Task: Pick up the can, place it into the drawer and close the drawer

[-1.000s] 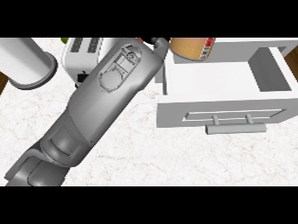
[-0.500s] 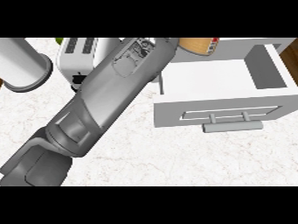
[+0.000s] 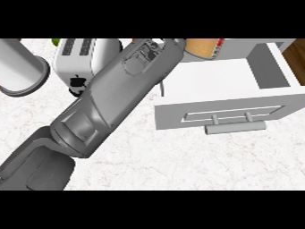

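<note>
The can, tan with a red stripe, shows at the picture's top edge, over the far left part of the open white drawer. Only its lower part is visible. My left forearm runs from the lower left up to the top centre. My left hand sits just left of the can, mostly cut off by the top edge, so its hold on the can is hidden. The drawer stands pulled out, with its front panel and bar handle towards me. My right hand just shows as a black tip at the right edge.
A white toaster stands at the back, partly behind my forearm. A tall white cylinder stands at the far left. The marble counter spreads below the drawer front. Dark wooden floor shows at the far right and left edges.
My left forearm has swung up and to the right, bringing the wrist closer to the can at the top edge. The drawer has drifted slightly left in the view.
</note>
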{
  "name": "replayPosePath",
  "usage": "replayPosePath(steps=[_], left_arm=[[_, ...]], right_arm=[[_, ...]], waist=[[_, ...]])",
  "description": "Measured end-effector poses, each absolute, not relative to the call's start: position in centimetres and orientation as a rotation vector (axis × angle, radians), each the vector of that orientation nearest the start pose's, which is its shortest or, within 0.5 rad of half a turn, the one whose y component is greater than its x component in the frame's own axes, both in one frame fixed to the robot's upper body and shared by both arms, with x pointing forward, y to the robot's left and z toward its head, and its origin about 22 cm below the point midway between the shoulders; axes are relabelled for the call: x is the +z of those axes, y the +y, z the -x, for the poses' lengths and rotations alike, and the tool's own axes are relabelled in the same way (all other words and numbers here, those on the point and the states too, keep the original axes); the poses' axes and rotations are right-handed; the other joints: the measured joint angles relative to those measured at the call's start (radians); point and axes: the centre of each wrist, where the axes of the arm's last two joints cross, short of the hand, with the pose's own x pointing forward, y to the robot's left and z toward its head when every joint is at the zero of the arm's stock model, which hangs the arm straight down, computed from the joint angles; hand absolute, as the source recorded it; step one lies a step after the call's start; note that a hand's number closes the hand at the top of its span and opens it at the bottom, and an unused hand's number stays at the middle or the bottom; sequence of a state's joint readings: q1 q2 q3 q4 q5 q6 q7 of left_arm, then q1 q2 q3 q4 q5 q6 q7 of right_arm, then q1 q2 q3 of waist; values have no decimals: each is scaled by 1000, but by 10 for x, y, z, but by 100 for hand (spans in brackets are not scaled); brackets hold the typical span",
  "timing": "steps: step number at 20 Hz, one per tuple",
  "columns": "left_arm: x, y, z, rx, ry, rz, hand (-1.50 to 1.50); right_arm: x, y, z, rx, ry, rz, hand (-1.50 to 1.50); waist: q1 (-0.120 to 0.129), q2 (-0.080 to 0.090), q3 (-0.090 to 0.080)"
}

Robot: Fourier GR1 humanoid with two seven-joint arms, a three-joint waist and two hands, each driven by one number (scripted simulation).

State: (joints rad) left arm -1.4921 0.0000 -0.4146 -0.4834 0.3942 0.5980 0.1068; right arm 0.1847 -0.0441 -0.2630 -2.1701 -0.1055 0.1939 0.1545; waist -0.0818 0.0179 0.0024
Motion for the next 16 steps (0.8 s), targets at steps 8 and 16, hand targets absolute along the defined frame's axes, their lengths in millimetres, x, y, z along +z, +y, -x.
replayPosePath(steps=[8,16], left_arm=[[203,-19,-425,-261,-1773,-191,150],[179,-10,-428,-295,-1787,-266,-150]], right_arm=[[108,-297,-174,8,-1855,155,-150],[109,-297,-182,23,-1872,143,-150]], waist=[[-15,5,0],[-31,11,1]])
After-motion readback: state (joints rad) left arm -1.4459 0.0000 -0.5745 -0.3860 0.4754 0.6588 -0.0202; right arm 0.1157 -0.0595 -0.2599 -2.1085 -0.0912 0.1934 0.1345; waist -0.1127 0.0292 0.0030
